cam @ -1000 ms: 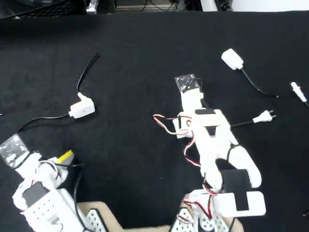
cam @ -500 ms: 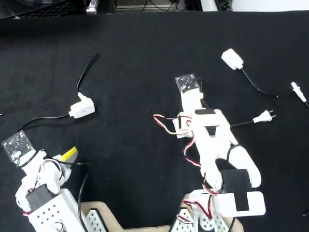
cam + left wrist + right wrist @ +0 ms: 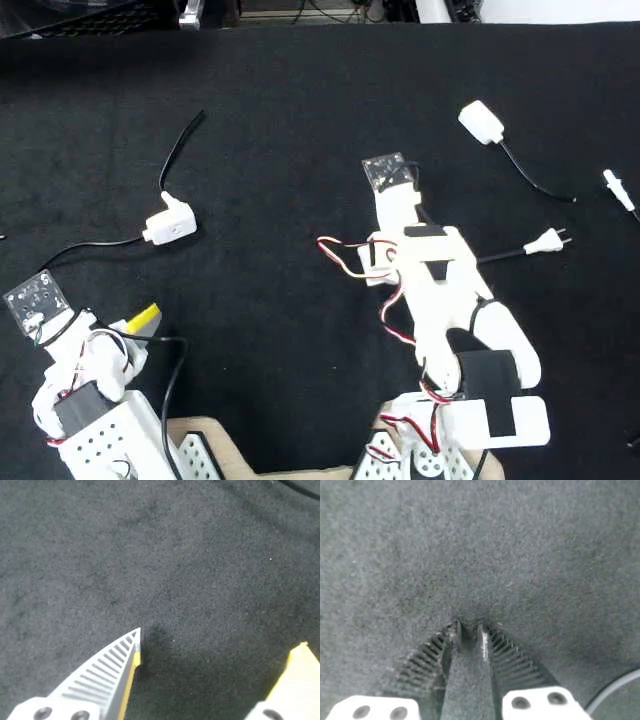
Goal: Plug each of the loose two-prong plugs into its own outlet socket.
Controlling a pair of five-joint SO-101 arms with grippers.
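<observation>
- My left gripper (image 3: pixel 215 650) stands wide open with nothing between its fingers (image 3: pixel 120 660), low over the black cloth (image 3: pixel 150 555).
- My right gripper (image 3: pixel 468 630) is closed to a thin slit and grips nothing (bare cloth lies under the tips).
- Seen from above, the left gripper (image 3: pixel 90 310) sits well to the left of the right gripper (image 3: pixel 390 172), nearer the bases.
- A white block (image 3: pixel 170 222) on a black cord lies ahead and right of my left gripper, well apart (plug or socket, I cannot tell).
- The plug (image 3: pixel 548 240) lies right of my right gripper, beside that arm's forearm.
- The socket (image 3: pixel 480 122) lies ahead and right of the right gripper.
- A second plug (image 3: pixel 618 188) lies farther right, at the edge.
</observation>
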